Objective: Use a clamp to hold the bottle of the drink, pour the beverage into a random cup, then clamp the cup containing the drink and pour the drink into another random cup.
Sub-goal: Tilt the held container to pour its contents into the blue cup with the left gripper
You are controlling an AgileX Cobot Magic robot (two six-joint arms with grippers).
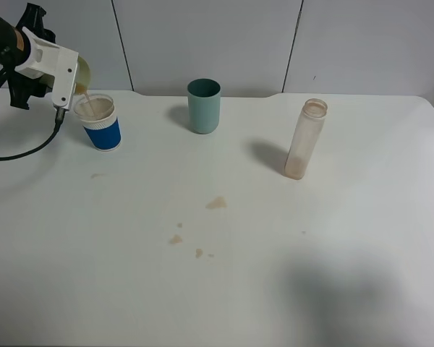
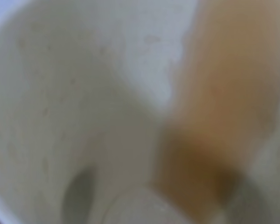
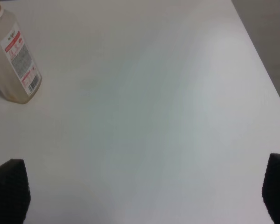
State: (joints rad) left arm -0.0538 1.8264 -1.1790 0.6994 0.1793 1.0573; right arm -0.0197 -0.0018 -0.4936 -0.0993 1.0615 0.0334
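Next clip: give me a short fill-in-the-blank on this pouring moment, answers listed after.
1. The left gripper tilts the yellow-green cup over the ____-sleeved cup.
2. The drink pouring out is ____ in colour.
3. The bottle stands ____ on the table, with no cap on it.
4. Brown ____ mark the table in front of the teal cup.

Answers: blue; brown; upright; spills

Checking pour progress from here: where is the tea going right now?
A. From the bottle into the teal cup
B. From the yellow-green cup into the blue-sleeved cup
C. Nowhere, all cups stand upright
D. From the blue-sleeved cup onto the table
B: at the table's far left the left gripper tilts the yellow-green cup, and a brown stream falls into the blue-sleeved cup.
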